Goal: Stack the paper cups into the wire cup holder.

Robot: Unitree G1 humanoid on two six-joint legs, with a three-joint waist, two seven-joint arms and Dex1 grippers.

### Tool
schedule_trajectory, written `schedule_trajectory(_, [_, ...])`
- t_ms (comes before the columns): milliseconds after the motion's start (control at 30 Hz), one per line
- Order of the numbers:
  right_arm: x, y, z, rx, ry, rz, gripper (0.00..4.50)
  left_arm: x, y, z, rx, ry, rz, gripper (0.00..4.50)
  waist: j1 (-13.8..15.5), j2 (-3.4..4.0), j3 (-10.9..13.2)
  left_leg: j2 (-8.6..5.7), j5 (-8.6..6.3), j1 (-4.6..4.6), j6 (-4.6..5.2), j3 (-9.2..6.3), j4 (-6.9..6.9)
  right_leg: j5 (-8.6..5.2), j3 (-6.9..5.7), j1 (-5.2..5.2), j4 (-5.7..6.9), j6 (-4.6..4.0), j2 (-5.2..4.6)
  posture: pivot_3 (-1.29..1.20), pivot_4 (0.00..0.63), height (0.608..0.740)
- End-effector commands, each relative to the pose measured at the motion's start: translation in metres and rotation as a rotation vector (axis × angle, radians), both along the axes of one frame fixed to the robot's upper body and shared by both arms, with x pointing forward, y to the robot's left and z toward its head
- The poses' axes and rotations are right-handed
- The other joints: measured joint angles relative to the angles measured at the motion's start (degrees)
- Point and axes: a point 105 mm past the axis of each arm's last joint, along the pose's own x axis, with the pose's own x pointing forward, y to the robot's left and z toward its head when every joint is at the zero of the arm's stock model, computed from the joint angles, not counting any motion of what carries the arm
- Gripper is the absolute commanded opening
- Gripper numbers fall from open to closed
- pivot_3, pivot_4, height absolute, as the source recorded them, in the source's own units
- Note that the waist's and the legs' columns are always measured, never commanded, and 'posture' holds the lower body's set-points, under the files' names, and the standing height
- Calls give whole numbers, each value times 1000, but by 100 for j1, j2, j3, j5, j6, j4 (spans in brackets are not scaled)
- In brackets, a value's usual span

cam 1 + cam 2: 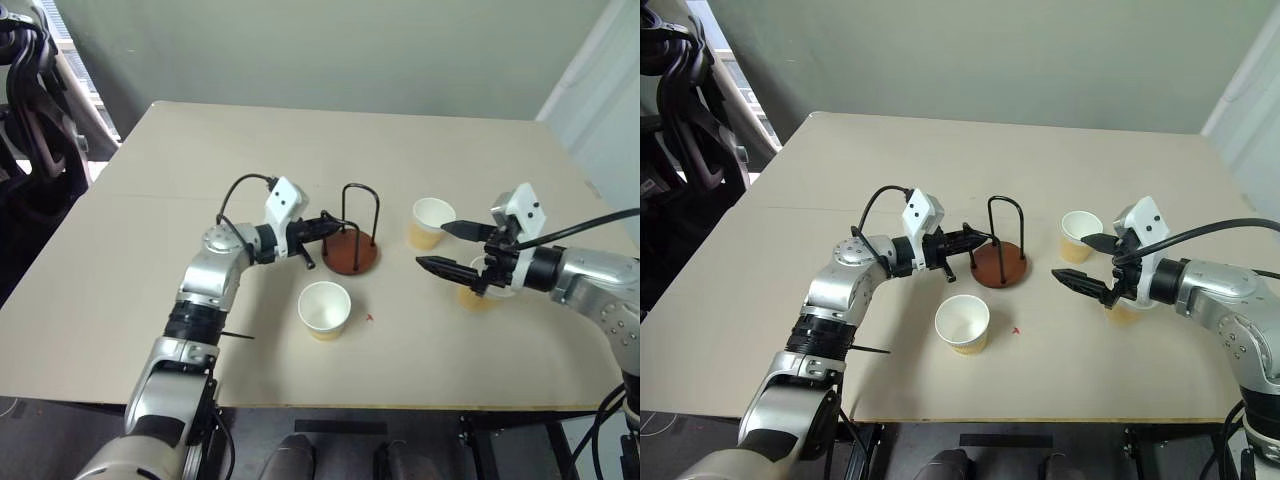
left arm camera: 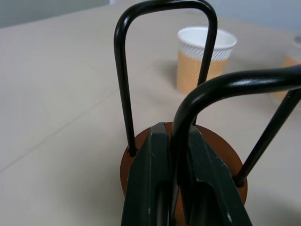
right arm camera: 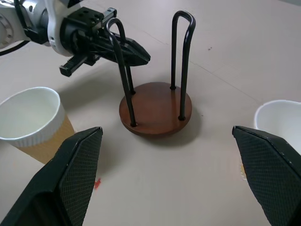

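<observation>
Head views: a beige table (image 1: 150, 250) is seen, with all task items on its middle and right. Leftmost, the left gripper (image 1: 335, 226) is held low over the table, pointing toward the wire cup holder (image 1: 351, 250). Its fingers (image 2: 150, 188) are clenched on the nearer black wire arch, as confirmed in the left wrist view, where the wire is pinched between them. The holder's reddish-brown base is seated flat on the table, arches upright, with no cup inside. Just in front of the holder, nearer the table edge, a first paper cup (image 1: 324, 309) is set upright, mouth open. Right of the holder, a second paper cup (image 1: 430, 222) is placed upright. Further right, the right gripper (image 1: 450, 250) is held above the table, jaws spread wide, nothing grasped. Directly behind its lower finger, a third paper cup (image 1: 478, 296) is partly hidden.
</observation>
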Motion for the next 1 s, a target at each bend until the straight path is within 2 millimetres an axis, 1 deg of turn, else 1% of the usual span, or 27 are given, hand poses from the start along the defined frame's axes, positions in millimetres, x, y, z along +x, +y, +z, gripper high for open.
schedule_trajectory(33, [-7,-11,19,-11,-73,-37,4500,-5,-20,17,-4,-52,-95,18,18,0,0,0,0,0,0,0,0,0,0,0,0,0,-1,0,150,740])
schedule_trajectory(100, [-13,-12,19,-9,-68,-31,4500,-8,-26,18,0,-47,-131,18,21,0,0,0,0,0,0,2,0,0,0,1,0,0,-1,0,150,740])
schedule_trajectory(233, [-35,-8,21,-14,-50,19,4500,-13,-37,16,51,-44,-227,18,23,0,0,2,0,0,0,8,-2,-1,1,1,2,3,1,0,150,740])
schedule_trajectory(367, [-50,-10,30,-20,-50,32,4500,-12,-42,17,99,-54,-286,18,27,0,0,0,0,0,0,11,2,-1,4,5,1,5,1,0,150,740])
schedule_trajectory(467, [-57,-10,34,-27,-50,38,4500,-11,-45,18,111,-59,-313,18,26,0,0,1,0,2,1,10,2,-3,4,7,0,9,1,0,150,740])
schedule_trajectory(600, [-71,-6,44,-40,-66,59,4500,-14,-56,18,128,-60,-380,18,39,0,0,-2,0,0,2,10,2,-10,6,7,0,22,0,0,150,740])
schedule_trajectory(767, [-78,0,49,-46,-79,65,4500,-21,-69,14,134,-54,-454,18,45,0,0,-3,0,-3,5,11,3,-12,7,8,-2,31,-1,0,150,740])
schedule_trajectory(867, [-79,1,47,-48,-76,54,4500,-28,-76,9,158,-51,-511,18,44,0,0,-2,0,-2,5,12,3,-13,8,9,-1,35,0,0,150,740])
schedule_trajectory(1000, [-80,2,46,-48,-75,40,4500,-35,-80,3,195,-52,-564,18,45,0,0,-3,-2,-3,9,12,5,-15,10,8,-2,43,-2,0,150,740])
